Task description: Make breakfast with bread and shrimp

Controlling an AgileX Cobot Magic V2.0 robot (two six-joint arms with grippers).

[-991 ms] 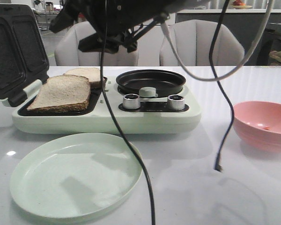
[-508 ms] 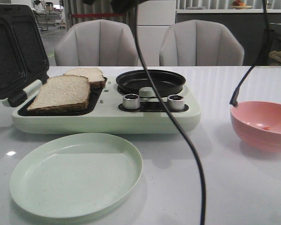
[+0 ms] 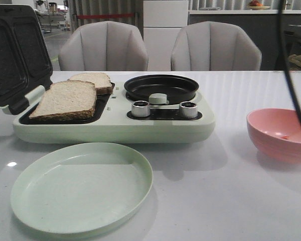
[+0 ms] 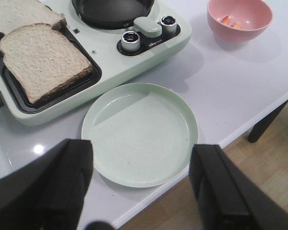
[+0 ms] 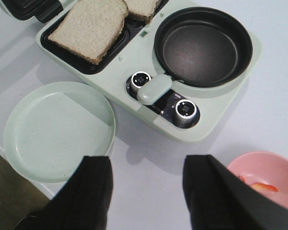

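Observation:
Two bread slices lie in the open sandwich tray of the breakfast maker, one in front (image 3: 65,99) and one behind (image 3: 93,80); both wrist views show them too (image 4: 43,60) (image 5: 89,26). The shrimp (image 4: 230,21) (image 5: 261,186) lie as orange-pink pieces in the pink bowl (image 3: 281,133). My left gripper (image 4: 141,146) hangs open high over the pale green plate (image 4: 140,132), holding nothing. My right gripper (image 5: 148,160) is open and empty too, high above the table between the plate (image 5: 57,129) and the bowl (image 5: 264,184). Neither gripper shows in the front view.
The green breakfast maker (image 3: 115,128) has its black lid (image 3: 12,55) raised at the left, a round black pan (image 3: 161,88) and two knobs (image 3: 140,108). A black cable (image 3: 293,85) hangs at the right. The table edge (image 4: 240,129) runs near the plate. Two chairs stand behind.
The dark arm and the cables that crossed the middle of the front view have swung off; only one cable at the right edge stays. Bread, plate and bowl have not moved.

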